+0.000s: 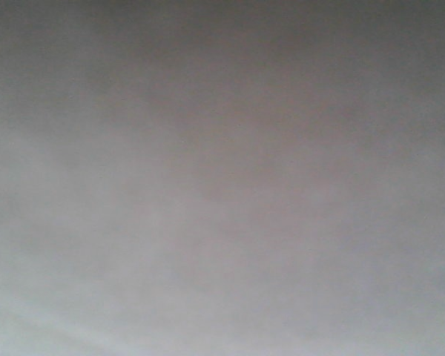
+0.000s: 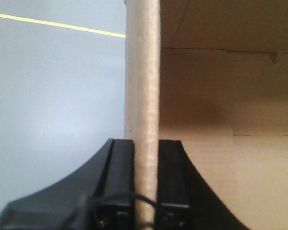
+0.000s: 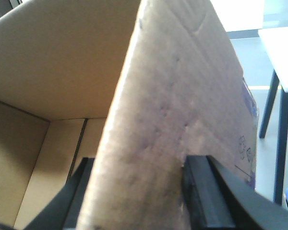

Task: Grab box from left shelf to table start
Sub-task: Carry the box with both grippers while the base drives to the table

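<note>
grey floor | left gripper pinches box wall | right gripper pinches box flap

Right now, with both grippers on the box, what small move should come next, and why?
Probably a slow, level move of both arms together, jaws shut. The left gripper pinches one wall of the box and the right gripper another, so uneven motion could bend the cardboard. The front view shows only grey, so the path ahead cannot be checked.

A pale grey floor is crossed by 1 thin yellow line, brightly and evenly lit.
</note>
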Controlling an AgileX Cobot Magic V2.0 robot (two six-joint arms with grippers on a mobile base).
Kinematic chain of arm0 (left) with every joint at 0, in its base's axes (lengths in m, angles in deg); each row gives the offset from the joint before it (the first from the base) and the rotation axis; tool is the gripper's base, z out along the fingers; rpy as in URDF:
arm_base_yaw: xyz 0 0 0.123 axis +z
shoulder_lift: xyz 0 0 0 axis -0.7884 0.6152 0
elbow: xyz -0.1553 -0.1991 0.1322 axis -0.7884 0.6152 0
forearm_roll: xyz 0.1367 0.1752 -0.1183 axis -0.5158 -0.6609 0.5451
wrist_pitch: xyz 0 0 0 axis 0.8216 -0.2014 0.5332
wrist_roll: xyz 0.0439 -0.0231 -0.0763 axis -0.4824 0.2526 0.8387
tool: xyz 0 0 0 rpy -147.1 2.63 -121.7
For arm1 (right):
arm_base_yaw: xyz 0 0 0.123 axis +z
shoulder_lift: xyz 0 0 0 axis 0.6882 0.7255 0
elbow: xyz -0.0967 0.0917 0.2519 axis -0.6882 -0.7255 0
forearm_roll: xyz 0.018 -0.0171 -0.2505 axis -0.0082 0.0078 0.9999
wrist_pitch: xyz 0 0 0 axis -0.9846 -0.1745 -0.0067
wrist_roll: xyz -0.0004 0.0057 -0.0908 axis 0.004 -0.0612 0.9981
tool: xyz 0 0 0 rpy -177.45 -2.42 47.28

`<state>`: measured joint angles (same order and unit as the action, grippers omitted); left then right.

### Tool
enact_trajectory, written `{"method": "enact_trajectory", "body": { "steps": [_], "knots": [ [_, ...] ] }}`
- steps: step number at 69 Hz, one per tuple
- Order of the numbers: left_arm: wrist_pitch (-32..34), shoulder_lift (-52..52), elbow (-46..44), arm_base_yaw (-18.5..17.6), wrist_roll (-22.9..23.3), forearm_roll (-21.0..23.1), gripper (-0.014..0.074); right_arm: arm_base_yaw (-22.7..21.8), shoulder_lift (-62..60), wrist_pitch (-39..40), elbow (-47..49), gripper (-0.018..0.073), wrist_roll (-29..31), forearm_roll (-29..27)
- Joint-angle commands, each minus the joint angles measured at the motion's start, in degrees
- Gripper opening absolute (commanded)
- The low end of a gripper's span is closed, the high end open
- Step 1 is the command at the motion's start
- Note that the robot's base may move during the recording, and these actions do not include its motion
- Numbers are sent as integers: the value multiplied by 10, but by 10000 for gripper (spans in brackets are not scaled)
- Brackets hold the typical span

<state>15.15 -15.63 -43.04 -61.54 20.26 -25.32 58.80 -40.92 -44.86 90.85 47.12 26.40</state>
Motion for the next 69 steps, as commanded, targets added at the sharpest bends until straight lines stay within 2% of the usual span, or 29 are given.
{"method": "enact_trajectory", "body": {
  "steps": [1,69],
  "knots": [
    [11,9,-5,0,-4,-58,-99,1,1,56,22,58,6,-1],
    [11,9,-5,0,-4,-58,-99,1,1,56,22,58,6,-1]
  ]
}}
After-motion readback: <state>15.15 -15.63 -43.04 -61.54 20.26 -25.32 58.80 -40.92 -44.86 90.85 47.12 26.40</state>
